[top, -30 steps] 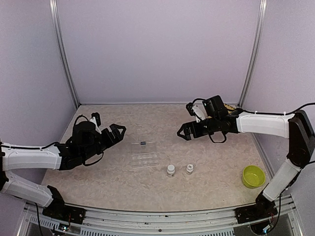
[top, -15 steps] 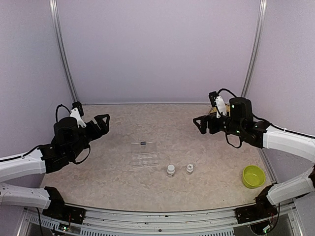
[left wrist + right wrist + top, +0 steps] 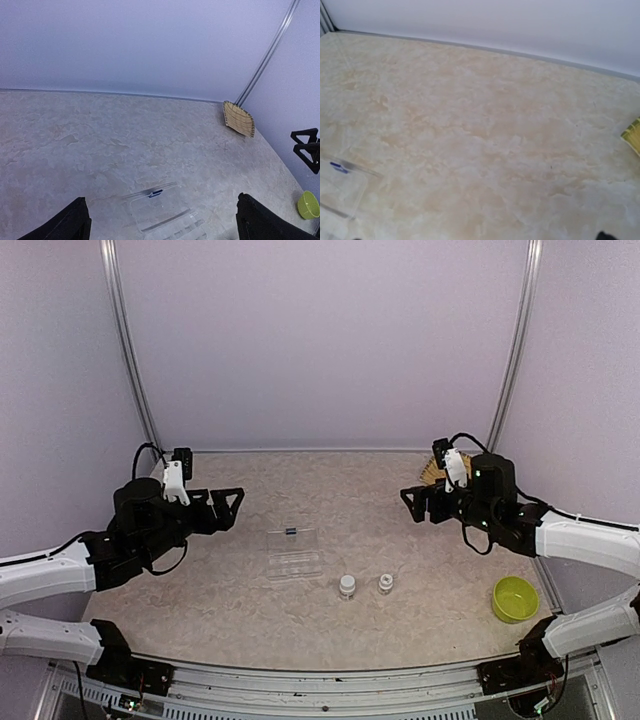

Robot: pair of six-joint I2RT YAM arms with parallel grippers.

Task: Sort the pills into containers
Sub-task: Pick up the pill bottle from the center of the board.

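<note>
The container, a flat clear box with a blue latch and its lid laid open, lies mid-table. It also shows low in the left wrist view as the clear box and at the left edge of the right wrist view as the clear box. I can make out no pills. My left gripper hovers left of the box, open and empty, its dark fingers set far apart. My right gripper hovers to the box's right, open and empty. Only one dark fingertip shows in its wrist view.
Two small white-capped bottles stand in front of the box. A lime-green bowl sits at the front right. A woven basket leans in the back right corner, partly behind my right arm. Walls close in three sides.
Both arms have drawn back from the table's middle, the right one moving right and the left one left, then easing forward a little. Both grippers stayed open.
</note>
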